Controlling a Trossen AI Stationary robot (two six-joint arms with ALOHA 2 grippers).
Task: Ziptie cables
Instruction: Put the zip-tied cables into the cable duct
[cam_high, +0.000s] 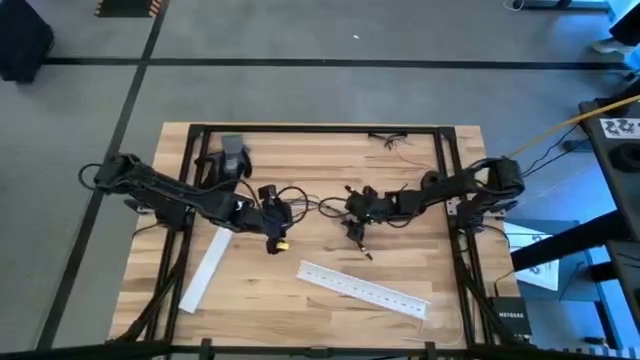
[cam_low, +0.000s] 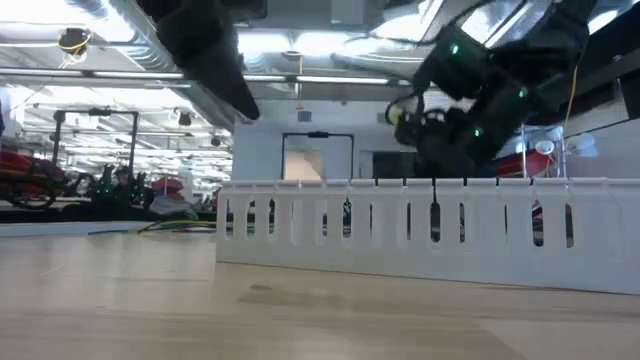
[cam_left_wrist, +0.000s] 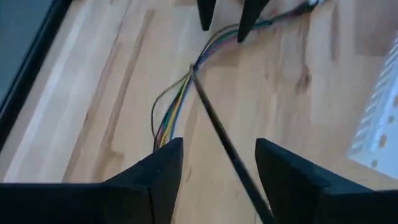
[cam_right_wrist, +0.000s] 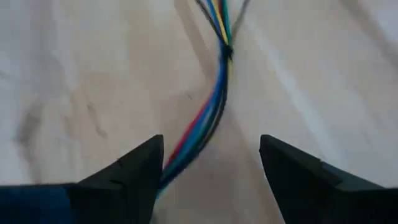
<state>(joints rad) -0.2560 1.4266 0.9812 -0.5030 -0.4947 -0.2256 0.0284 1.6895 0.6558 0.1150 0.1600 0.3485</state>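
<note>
Wooden counter (cam_high: 400, 170) mid-frame: cables (cam_left_wrist: 180, 99) run between left gripper (cam_left_wrist: 217, 162) and right gripper (cam_right_wrist: 211, 162), both fingers spread wide, gripping nothing; should close squarely around the bundle.

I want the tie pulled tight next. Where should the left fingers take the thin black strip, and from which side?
Probably on the free tail of the thin black strip, short of where it wraps the cables. It runs straight and stiff between the open left gripper fingers, so close from above, fingers either side, across its width.
</note>
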